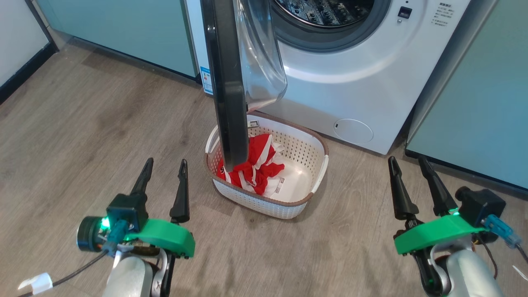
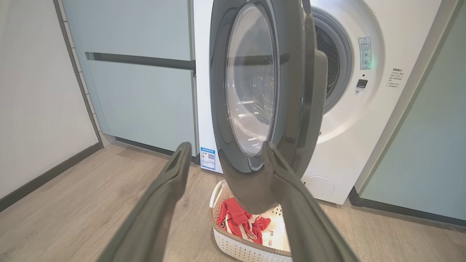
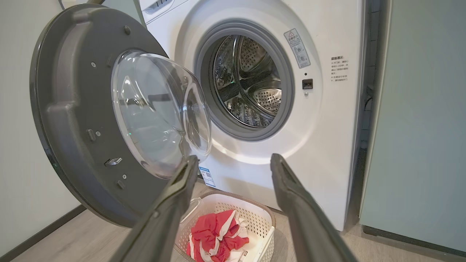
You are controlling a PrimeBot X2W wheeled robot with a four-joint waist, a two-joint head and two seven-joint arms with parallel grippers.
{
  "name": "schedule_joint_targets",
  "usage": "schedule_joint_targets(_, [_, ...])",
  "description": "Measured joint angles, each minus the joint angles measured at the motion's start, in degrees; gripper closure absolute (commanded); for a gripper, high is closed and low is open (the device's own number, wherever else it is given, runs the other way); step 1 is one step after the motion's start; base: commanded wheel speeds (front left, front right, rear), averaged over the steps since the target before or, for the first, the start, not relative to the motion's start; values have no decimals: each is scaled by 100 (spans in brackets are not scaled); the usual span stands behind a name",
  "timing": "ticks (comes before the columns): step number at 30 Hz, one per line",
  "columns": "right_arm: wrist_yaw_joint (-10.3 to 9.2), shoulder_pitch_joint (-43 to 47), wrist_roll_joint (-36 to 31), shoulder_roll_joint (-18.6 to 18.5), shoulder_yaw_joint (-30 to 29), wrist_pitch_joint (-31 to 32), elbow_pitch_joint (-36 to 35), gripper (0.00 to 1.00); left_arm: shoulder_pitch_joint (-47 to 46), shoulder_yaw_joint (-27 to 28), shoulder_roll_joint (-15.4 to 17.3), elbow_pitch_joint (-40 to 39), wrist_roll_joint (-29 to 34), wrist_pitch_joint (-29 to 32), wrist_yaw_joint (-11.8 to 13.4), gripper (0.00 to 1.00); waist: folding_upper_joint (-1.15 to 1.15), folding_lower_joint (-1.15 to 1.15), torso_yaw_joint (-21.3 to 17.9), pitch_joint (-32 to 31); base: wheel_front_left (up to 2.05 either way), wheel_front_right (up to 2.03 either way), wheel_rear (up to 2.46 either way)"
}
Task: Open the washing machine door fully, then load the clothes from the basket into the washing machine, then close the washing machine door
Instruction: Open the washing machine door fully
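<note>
Beneath the open washing machine door point(image 1: 227, 82), the clothes point(image 1: 258, 165) lie in the basket point(image 1: 268, 206) before the washing machine point(image 1: 350, 82); left tool point(image 1: 166, 161) and right tool point(image 1: 406, 158) hang released, grasping nothing.

floor point(image 1: 82, 123): grey-brown wood-look planks, meeting a dark skirting point(image 1: 24, 70) along the left edge.
basket point(image 1: 255, 202): stands on the planks near the floor's far edge, just in front of the washing machine.
washing machine point(image 1: 363, 82): stands at the far edge, between the two cabinets.
left cabinet point(image 1: 136, 33): pale teal, on a dark plinth at the far edge.
right cabinet point(image 1: 474, 123): pale teal, at the far right corner.
</note>
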Motion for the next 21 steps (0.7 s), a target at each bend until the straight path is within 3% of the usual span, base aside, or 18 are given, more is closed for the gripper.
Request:
schedule_joint_targets(20, [0, -5, 141, 0, -30, 1, 24, 0, 31, -1, 0, 27, -13, 0, 0, 0, 0, 0, -19, -53, 0, 0, 0])
schedule_joint_targets(21, [0, -5, 140, 0, -30, 1, 25, 0, 46, -1, 0, 38, -54, 0, 0, 20, 0, 0, -19, -52, 0, 0, 0])
